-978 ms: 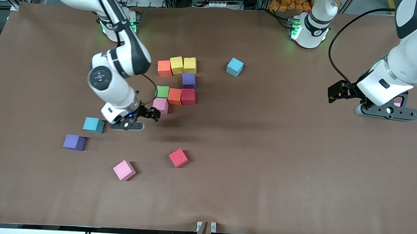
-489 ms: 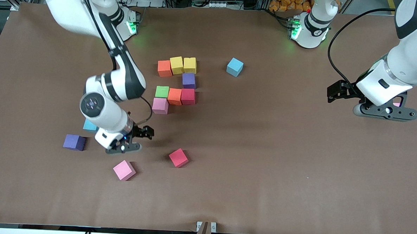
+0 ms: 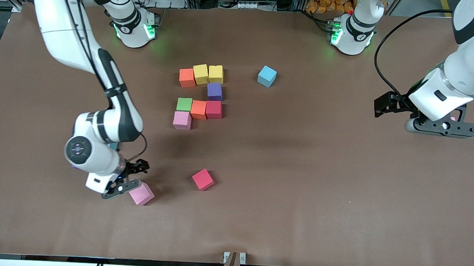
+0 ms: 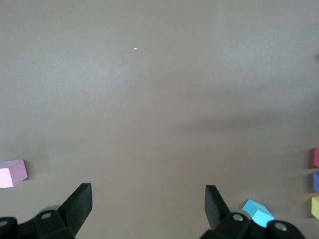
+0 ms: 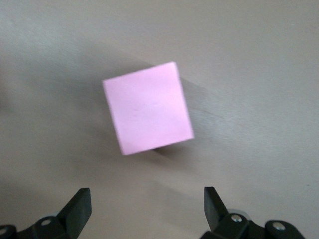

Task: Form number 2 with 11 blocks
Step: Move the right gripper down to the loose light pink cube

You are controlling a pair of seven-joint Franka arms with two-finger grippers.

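Our right gripper's fingers stand spread wide with nothing between them, and the loose pink block lies on the table just ahead of the tips, turned a little askew to the jaws, not yet between them. In the front view we see that right gripper low over the table, touching or just beside the same pink block on the side toward the right arm's end.

The part-built number 2 lies farther from the front camera: an orange block and two yellow blocks in its top row, a purple block under them, then a green block, a second orange block and a red block in a row, and a pink block below the green one. A loose red block lies near the front, a light blue block beside the digit toward the left arm's end.

Our left gripper waits over the left arm's end of the table, fingers released and empty.

Since a second ago, our right gripper has travelled from beside the digit's pink block to the loose pink one, and our arm now hides the teal and purple blocks we saw near it. The left arm has barely moved.
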